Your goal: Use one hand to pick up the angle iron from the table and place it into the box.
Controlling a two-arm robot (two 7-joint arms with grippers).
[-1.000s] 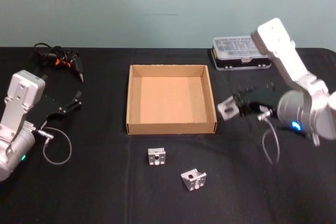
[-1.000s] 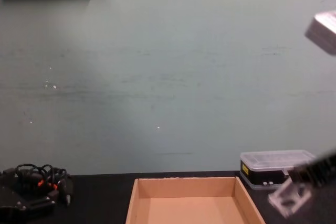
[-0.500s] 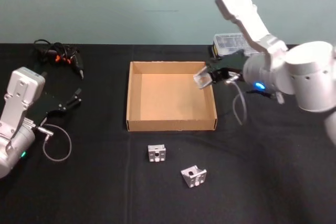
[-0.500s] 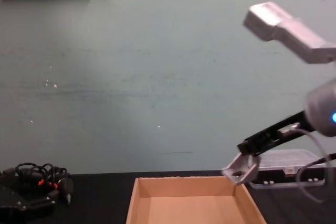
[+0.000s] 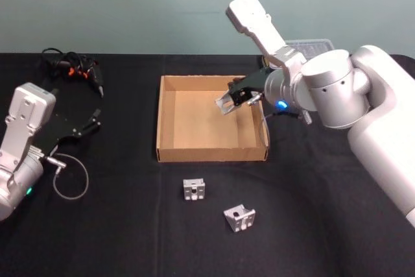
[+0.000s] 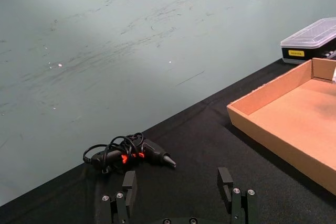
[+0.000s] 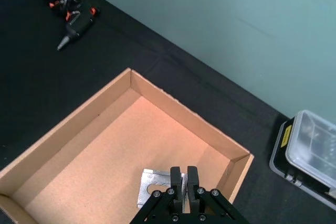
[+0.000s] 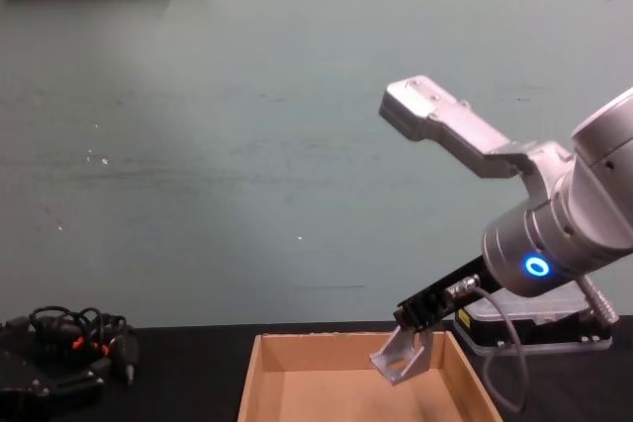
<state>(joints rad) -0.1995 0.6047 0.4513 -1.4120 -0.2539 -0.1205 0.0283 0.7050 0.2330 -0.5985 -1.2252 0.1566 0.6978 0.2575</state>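
The right black tool (image 5: 237, 95), at centre right of the head view, grips a small silver L-shaped metal angle iron (image 5: 225, 103) above the shallow tan cardboard box (image 5: 211, 155). The carry looks nearly done; next comes lowering it and releasing it onto the smooth cardboard floor. The left tool (image 5: 93, 123) is parked spread open at the left, over the matte black tabletop (image 5: 130, 238).

- Head view: high up, looking forward and down over the whole tabletop (image 5: 117, 238), with the box (image 5: 211, 155) at centre.
- Chest view: lower, looking level across the tabletop's far edge; it shares the box's far rim and the clear-lidded case (image 8: 554, 331).
- Left wrist view: low on the left, facing far right past the parted jaws of the left gripper (image 6: 177, 174); it shares the box's left wall.
- Right wrist view: close above the box, looking steeply down past the right gripper (image 7: 184, 174) clamping the angle iron (image 7: 149, 192).
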